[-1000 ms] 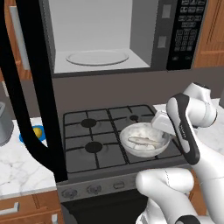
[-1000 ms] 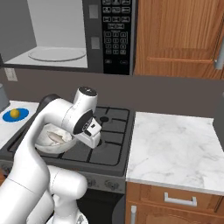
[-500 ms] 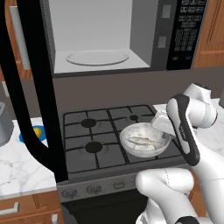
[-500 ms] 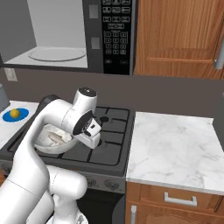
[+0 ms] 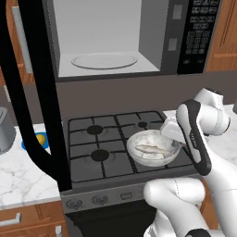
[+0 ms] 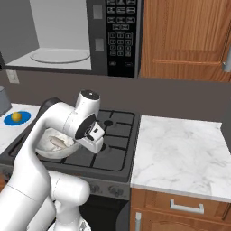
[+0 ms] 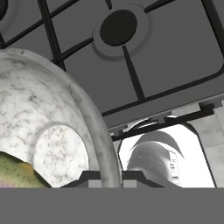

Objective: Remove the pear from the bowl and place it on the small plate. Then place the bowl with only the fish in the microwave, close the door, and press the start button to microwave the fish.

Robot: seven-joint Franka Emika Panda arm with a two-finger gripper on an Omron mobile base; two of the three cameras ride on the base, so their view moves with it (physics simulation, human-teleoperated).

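The pale bowl [image 5: 152,155] is held in the air over the stove's front middle with the silvery fish [image 5: 152,149] lying in it. My gripper [image 5: 173,143] is shut on the bowl's right rim. In the hand view the rim [image 7: 98,127] runs between my fingertips [image 7: 89,177], and the fish [image 7: 17,173] shows at the lower left. From the right base view the bowl [image 6: 50,148] and fish [image 6: 56,142] are partly behind my arm. The yellow pear [image 6: 16,116] rests on the small plate [image 6: 9,121] at the left. The microwave [image 5: 152,32] stands with its door [image 5: 32,92] swung wide to the left.
The glass turntable [image 5: 104,60] lies bare inside the microwave. The open door hangs down in front of the left counter and part of the blue plate [image 5: 28,144]. A toaster [image 5: 4,132] stands far left. Marble counter [image 6: 180,153] lies right of the stove [image 5: 106,139].
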